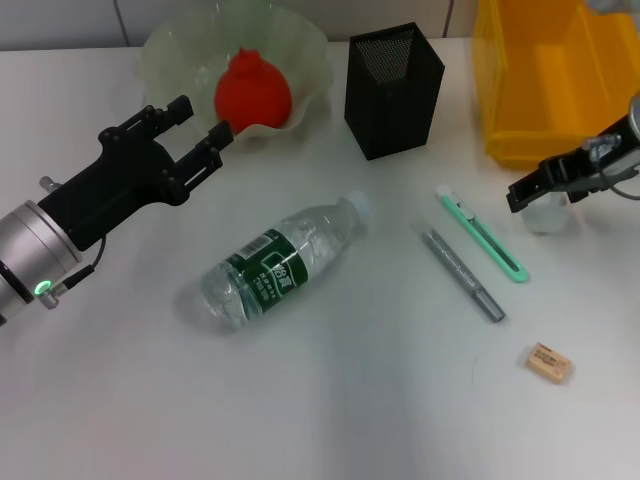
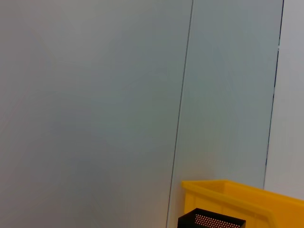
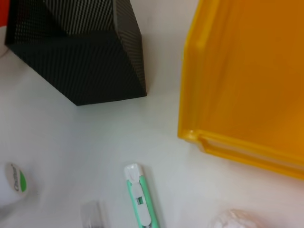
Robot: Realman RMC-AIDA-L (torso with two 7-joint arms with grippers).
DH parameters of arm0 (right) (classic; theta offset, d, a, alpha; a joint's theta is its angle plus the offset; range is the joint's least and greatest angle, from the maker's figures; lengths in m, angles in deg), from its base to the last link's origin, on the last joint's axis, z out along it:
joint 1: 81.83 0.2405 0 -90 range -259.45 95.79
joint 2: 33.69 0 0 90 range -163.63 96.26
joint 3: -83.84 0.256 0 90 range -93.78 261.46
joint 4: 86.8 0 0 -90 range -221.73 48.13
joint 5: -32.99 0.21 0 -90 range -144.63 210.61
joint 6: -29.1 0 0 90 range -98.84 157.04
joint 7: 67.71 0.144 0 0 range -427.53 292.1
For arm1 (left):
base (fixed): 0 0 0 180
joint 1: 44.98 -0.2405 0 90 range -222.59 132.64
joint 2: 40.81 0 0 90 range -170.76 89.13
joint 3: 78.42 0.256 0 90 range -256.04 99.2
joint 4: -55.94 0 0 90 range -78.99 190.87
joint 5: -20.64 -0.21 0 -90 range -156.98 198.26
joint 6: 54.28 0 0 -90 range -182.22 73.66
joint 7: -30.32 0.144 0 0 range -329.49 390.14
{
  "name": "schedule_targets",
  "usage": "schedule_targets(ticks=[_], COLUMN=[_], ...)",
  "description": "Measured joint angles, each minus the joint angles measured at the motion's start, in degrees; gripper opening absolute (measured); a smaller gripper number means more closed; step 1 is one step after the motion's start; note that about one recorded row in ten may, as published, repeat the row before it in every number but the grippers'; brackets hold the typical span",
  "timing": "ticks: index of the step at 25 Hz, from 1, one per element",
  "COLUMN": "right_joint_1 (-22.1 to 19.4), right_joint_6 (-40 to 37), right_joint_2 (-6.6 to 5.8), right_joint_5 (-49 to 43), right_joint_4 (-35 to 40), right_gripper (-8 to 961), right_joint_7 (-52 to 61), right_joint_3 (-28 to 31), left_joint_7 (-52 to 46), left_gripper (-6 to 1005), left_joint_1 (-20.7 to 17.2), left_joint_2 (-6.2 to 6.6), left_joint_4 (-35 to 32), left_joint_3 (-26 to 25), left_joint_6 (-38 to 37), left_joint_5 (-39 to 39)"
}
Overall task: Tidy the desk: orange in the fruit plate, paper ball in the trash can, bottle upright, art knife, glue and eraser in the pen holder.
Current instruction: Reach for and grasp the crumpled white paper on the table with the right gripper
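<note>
Left pincer (image 1: 190,130) — fingers apart, holding nothing, raised just beside the fruit plate (image 1: 305,45) on the side away from the pen holder (image 1: 393,90).

Right pincer (image 1: 560,178) — low over the counter (image 1: 330,410), just in front of the yellow trash can (image 1: 540,110); whether its fingers are apart or closed cannot be told. The paper ball (image 1: 546,214) lies directly under it, outside the trash can, part-hidden.

Status by item, places taken from the pen holder:
- Orange (image 1: 252,92) — resting in the fruit plate, beside the pen holder. Judged done.
- Paper ball — on the counter near the trash can. Not yet binned; probably the step in hand.
- Bottle (image 1: 275,265) — lying on its side in front of the pen holder, cap pointing roughly towards it. Not yet upright.
- Art knife (image 1: 482,233), green — flat on the counter in front of the pen holder, towards the trash-can side. Left to do.
- Glue (image 1: 462,274), a grey stick — alongside the art knife, a little nearer the bottle. Left to do.
- Eraser (image 1: 549,362) — farthest from the pen holder, beyond the glue. Left to do.

Tally — one of six placements appears complete; the pen holder looks empty as far as its mesh lets one see.
</note>
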Motion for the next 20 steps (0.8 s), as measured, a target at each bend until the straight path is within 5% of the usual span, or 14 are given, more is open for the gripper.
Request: schedule_targets(ticks=[20], right_joint_1=[1.93], right_joint_6=[2.88], right_joint_2=[0.07], right_joint_5=[-3.51], right_joint_4=[-3.75], right_gripper=[808], right_joint_7=[1.35], right_joint_3=[-0.07], left_joint_7=[0.03], left_gripper=[603], left_joint_1=[-0.35], left_joint_2=[0.15], left_joint_4=[0.00], left_joint_3=[-0.21], left_joint_6=[0.00], left_joint_5=[0.04])
